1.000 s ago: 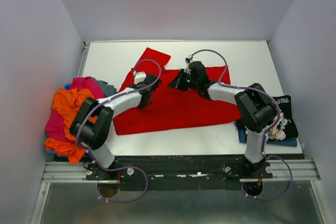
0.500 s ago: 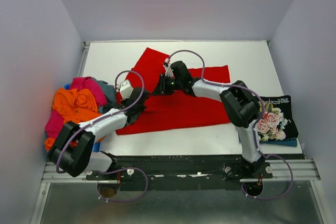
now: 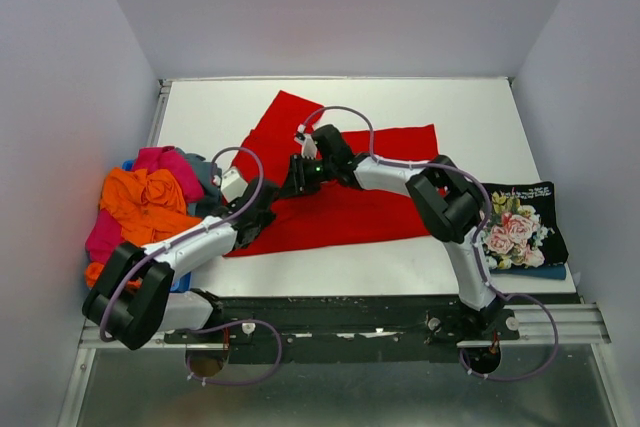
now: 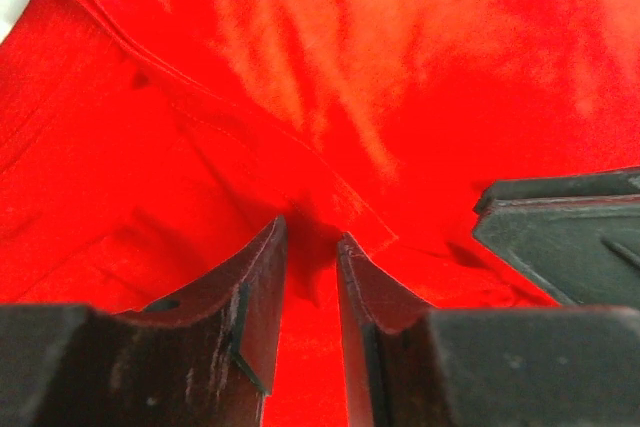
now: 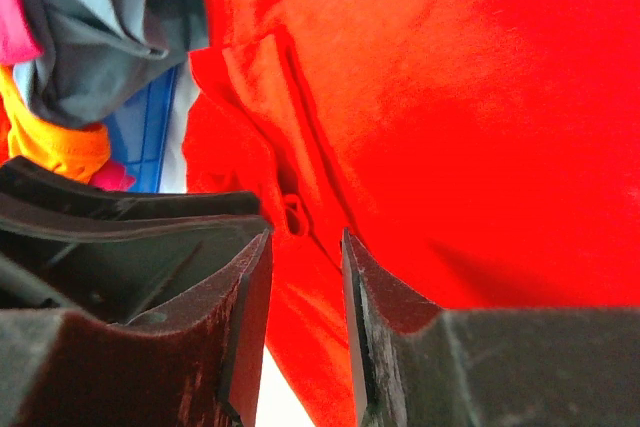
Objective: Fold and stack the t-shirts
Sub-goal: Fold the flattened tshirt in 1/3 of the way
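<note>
red t-shirt (image 3: 340, 197): spread mid-table (image 3: 450, 107), not flat. One part sticks out toward the far left. Left edge is bunched, with the hem seam folded over and wrinkled.
Loose pile at the left edge: orange tee (image 3: 140, 197) crumpled on top, magenta-pink tee (image 3: 160, 159) behind and under it. teal-grey tee (image 3: 205, 169) on the pile's right side, just beside the red one. A blue plastic basket shows underneath.
Right side: black floral tee (image 3: 520, 232) folded flat, lying on a folded blue tee (image 3: 540, 272).

Plain red tee (image 3: 350, 212), orange tee (image 3: 140, 197), magenta-pink tee (image 3: 158, 159), black tee (image 3: 520, 232) w/ pink & white floral print.
</note>
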Controlling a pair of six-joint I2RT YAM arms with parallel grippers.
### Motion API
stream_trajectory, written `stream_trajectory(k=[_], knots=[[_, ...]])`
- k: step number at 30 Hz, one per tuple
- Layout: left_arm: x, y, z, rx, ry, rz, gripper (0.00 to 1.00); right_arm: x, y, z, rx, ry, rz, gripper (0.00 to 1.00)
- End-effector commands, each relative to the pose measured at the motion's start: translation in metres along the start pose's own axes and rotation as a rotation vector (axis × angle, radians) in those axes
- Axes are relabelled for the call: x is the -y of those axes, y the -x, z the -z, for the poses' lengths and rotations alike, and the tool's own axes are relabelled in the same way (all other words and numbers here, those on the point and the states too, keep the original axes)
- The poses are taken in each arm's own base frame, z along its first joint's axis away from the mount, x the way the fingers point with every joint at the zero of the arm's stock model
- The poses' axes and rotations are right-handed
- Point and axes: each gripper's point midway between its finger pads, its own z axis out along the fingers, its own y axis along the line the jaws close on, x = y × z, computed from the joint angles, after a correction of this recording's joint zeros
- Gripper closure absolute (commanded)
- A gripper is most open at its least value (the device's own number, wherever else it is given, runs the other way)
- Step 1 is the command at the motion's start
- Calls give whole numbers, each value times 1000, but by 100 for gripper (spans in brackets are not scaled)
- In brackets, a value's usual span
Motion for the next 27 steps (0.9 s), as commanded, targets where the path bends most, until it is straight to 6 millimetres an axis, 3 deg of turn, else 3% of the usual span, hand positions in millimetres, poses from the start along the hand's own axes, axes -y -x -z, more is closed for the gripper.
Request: stream_trajectory(k=[1, 9, 16, 20, 27], knots=[[1, 4, 14, 6, -47, 45, 59, -5, -20, -9, -70, 39, 8, 57], [-9, 27, 37, 60, -4, 39, 59, -11, -28, -17, -88, 23, 51, 54], [-25, 43, 42, 89, 56, 47, 60, -20, -30, -19, -98, 11, 111, 48], [-28, 68, 45, 101, 57, 69, 60, -25, -34, -20, -78, -21, 200, 47], [-29, 119, 58, 145, 75, 98, 60, -39, -24, -24, 19, -57, 395, 47]])
